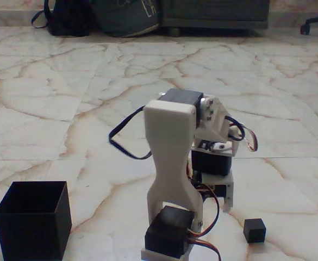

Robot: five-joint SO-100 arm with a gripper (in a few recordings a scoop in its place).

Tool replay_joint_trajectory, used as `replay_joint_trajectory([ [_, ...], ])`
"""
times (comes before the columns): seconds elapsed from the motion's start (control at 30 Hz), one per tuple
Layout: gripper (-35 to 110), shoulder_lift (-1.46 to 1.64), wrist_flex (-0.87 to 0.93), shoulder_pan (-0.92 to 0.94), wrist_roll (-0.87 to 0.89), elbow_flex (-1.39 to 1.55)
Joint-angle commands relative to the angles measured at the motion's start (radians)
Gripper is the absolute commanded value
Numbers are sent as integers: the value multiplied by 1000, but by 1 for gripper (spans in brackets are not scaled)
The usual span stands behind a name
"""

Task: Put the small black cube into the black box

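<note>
The small black cube (pixel 254 230) lies on the marble floor at the lower right. The black box (pixel 32 220), open at the top, stands on the floor at the lower left. Between them stands my white arm (pixel 170 157), folded and seen from behind. My gripper (pixel 226 194) hangs low on the arm's right side, just left of the cube and a little beyond it, not touching it. Only one white finger (pixel 228 190) pointing down shows; the arm's body and black servos hide the other one, so its state is unclear.
Dark bags (pixel 101 16) and the base of a dark cabinet (pixel 213 19) line the far edge of the floor. A chair's wheel (pixel 316 24) shows at the top right. Black cable (pixel 127 136) loops out on the arm's left.
</note>
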Motion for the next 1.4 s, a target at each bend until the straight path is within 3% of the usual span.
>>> replay_joint_trajectory([
  [0.0, 8, -41, 0, 37, -21, -98],
  [0.53, 9, -511, 46, 252, -196, -670],
  [1.37, 4, -778, -164, 258, -94, -675],
])
